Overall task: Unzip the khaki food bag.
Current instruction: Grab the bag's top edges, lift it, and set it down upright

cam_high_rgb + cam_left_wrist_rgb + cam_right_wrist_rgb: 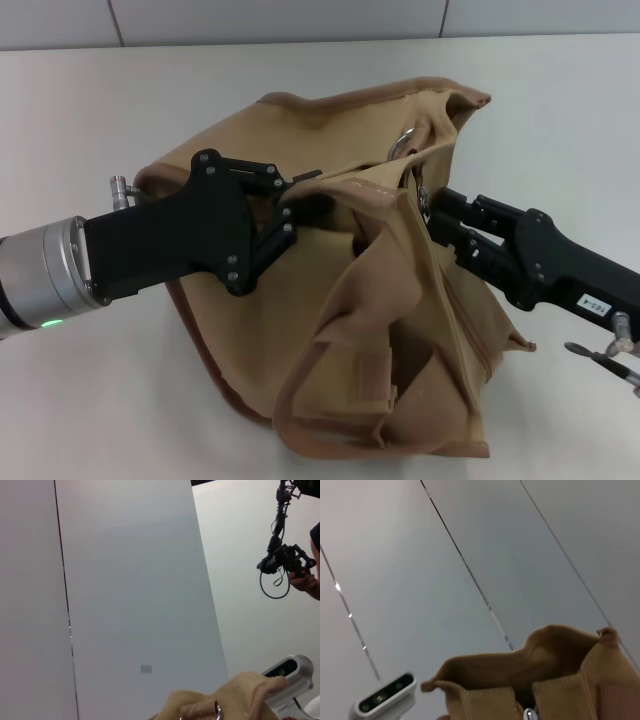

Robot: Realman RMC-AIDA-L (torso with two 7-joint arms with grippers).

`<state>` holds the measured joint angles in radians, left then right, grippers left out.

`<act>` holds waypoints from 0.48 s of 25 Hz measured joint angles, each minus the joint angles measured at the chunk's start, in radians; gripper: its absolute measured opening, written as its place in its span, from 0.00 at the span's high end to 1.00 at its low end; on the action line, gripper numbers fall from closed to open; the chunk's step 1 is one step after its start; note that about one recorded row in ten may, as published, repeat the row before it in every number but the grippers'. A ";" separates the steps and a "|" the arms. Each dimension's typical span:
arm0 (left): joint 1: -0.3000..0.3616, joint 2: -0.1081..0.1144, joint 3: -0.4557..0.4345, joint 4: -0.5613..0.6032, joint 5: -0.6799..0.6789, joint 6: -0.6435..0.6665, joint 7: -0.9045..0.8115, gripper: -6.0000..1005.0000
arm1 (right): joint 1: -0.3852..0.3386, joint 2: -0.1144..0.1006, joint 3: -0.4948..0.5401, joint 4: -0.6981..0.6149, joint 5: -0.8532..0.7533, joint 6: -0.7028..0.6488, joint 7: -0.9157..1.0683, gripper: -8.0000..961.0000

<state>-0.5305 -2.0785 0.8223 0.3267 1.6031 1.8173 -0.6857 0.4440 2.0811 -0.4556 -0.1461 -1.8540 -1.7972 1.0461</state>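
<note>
The khaki food bag point(380, 300) stands mid-table in the head view, its top gaping and its webbing handles drooping toward the front. From the left, my left gripper point(305, 195) is shut on the bag's top rim. My right gripper point(428, 212) comes in from the right and is partly open at the silver zipper pull point(424, 203), below a metal ring point(401, 143). Fabric folds hide its tips. The left wrist view catches only the bag's top edge point(235, 692). The right wrist view looks over the open mouth of the bag point(530, 662) and a bit of silver metal point(529, 714).
The white table point(120, 110) runs to a grey panelled wall point(300, 20). Thin cables point(605, 357) hang off my right arm near the right edge. In the left wrist view, a person's hand holds a black device with a looped cable point(282, 562) far off.
</note>
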 joint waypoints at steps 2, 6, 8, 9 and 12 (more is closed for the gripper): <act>0.002 0.000 0.000 0.000 0.000 0.000 0.000 0.93 | 0.000 0.000 -0.051 -0.042 0.000 -0.017 0.038 0.59; 0.003 0.000 0.000 0.000 0.000 0.000 0.000 0.93 | 0.003 -0.001 -0.085 -0.068 -0.001 -0.033 0.065 0.59; 0.003 0.000 0.000 0.000 0.000 0.000 0.000 0.93 | 0.004 -0.001 -0.096 -0.077 -0.001 -0.044 0.073 0.59; 0.003 0.001 0.000 0.000 0.000 0.001 0.001 0.93 | 0.005 -0.001 -0.099 -0.079 -0.001 -0.051 0.076 0.59; 0.003 0.001 0.000 0.000 0.000 0.001 0.001 0.93 | 0.012 -0.003 -0.106 -0.081 -0.002 -0.068 0.101 0.59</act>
<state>-0.5275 -2.0771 0.8221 0.3267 1.6030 1.8181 -0.6849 0.4558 2.0782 -0.5615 -0.2267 -1.8557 -1.8655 1.1475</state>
